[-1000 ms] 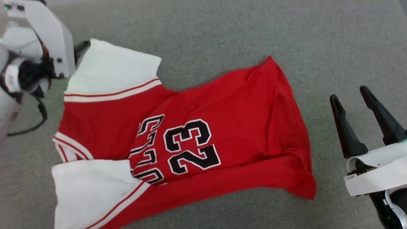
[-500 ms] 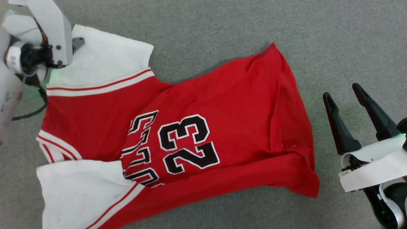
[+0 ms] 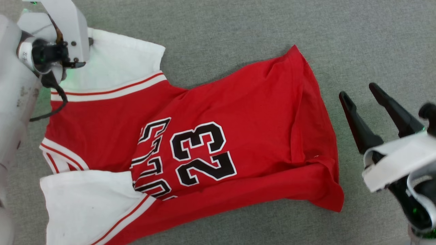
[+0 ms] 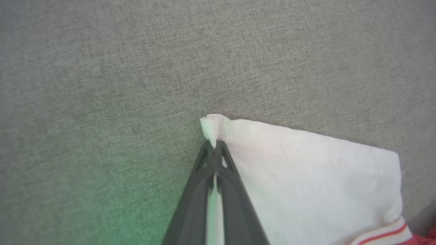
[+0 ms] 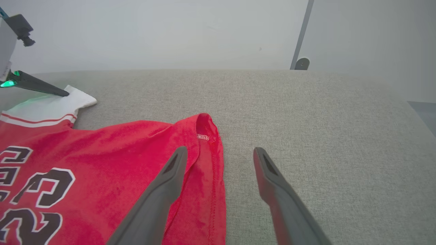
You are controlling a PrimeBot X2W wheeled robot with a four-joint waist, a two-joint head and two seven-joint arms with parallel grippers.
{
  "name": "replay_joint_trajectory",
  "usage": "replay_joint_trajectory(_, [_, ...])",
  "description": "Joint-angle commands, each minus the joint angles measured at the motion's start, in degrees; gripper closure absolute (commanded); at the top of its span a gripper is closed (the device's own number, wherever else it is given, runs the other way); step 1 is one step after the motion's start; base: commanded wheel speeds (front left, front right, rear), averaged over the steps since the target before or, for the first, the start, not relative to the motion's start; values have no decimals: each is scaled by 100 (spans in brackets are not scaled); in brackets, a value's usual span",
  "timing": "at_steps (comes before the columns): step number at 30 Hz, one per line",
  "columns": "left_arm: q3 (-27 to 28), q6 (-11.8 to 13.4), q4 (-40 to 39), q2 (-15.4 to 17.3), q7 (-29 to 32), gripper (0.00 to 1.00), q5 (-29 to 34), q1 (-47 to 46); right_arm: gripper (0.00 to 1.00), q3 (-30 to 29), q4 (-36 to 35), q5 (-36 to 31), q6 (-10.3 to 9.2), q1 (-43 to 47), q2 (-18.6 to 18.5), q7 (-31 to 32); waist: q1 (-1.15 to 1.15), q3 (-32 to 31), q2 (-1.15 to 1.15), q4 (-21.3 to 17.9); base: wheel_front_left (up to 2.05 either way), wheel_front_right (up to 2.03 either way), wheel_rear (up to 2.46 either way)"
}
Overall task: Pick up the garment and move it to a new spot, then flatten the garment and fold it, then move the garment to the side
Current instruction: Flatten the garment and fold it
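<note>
1. Head view
   - The garment [image 3: 259, 112] lies print-up across the middle of the grey surface [image 3: 238, 34], with the collar end at 9 o'clock and the hem [image 3: 322, 136] at 3 o'clock.
   - The bottom edge is doubled over toward 5 o'clock, so it isn't flat yet.
   - The left gripper [image 3: 89, 41] sits at 10 o'clock on the outer corner of the upper white sleeve [image 3: 119, 61]. The wrist housing [image 3: 68, 27] covers the tips, so the grip can't be read from here.
   - The right gripper [image 3: 358, 91] is at 3 o'clock, fingers spread, holding nothing, just beside the hem and off the cloth.
   - My read: the left has a corner to pull or lift by, and the right is staged for the hem end.

2. Left wrist view
   - This fills the gap: the fingers [image 4: 226, 170] are pressed together, pinching the sleeve corner.
   - A nub of white cloth pokes past the tips toward 12 o'clock.
   - The rest of the sleeve runs off to 4 o'clock, lying on the surface.
   - A corner pinch probably gives a clean handle without bunching the body.

3. Right wrist view
   - The jaws are spread across the hem edge, with the 7 o'clock finger over red cloth and the 5 o'clock finger over bare surface.
   - I can't tell whether either finger touches the cloth.
   - It shows a small label [image 5: 202, 136] at the hem corner.
   - It also gives a side-on look at the left gripper at 10 o'clock, angled low onto the sleeve.
</note>
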Motion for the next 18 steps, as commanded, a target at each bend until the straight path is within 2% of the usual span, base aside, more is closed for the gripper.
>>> replay_joint_trajectory(1, [-82,-26,87,-129,14,100,6,166,0,-16,26,57,-5,-151,2,175,0,-8,0,10,0,0,0])
replay_joint_trajectory(10, [-58,-100,457,-329,-158,100,10,-40,0,66,733,-8,-5,-1411,132,1988,0,-61,0,242,0,0,0])
replay_joint_trajectory(18, [-74,-198,671,-538,-247,100,9,-149,0,295,1801,-305,-5,-2435,44,2927,0,-18,0,479,0,0,0])
